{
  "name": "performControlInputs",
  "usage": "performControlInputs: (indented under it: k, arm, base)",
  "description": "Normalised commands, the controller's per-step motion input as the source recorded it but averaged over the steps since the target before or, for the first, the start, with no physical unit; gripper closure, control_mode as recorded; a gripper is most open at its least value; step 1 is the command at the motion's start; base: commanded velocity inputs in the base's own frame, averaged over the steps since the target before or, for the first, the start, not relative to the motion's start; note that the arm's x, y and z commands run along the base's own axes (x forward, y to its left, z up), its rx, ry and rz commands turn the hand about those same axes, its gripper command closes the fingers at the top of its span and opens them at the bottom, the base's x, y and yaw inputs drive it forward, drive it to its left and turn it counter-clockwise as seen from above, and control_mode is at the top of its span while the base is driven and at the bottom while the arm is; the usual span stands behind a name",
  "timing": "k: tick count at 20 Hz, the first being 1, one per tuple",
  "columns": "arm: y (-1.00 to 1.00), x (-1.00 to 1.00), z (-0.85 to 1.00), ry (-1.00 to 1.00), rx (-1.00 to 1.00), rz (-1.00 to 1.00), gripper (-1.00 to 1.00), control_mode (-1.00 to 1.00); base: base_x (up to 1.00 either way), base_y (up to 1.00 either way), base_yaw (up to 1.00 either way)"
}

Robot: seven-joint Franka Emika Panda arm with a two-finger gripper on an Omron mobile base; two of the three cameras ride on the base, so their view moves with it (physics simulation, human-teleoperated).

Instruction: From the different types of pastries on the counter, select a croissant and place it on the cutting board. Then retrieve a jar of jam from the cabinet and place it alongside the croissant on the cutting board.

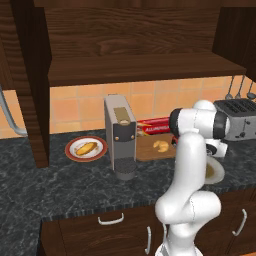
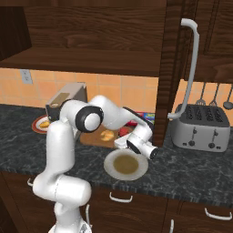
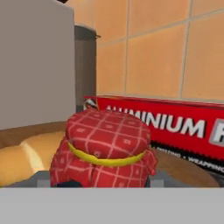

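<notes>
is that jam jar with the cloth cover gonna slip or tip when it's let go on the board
The jar of jam looks squat and wide, so probably steady. Its checked cloth cover may slide slightly under the pincer. Beside it, the croissant leaves limited room.

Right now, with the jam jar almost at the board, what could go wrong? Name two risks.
1. The jar sits close to the croissant; setting it down could nudge the pastry.
2. The foil box lies just behind the cutting board, leaving little room, so the hand may bump it.
</notes>
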Motion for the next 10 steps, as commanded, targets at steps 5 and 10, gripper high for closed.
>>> performControlInputs:
  k: [5,10]
  arm:
    - [0.18,0.79,-0.31,0.0,0.0,0.0,-1.0,-1.0]
    - [0.0,-0.04,-0.18,0.01,0.0,0.0,-1.0,-1.0]
  base:
    - [0.0,0.0,0.0]
    - [0.0,0.0,0.0]
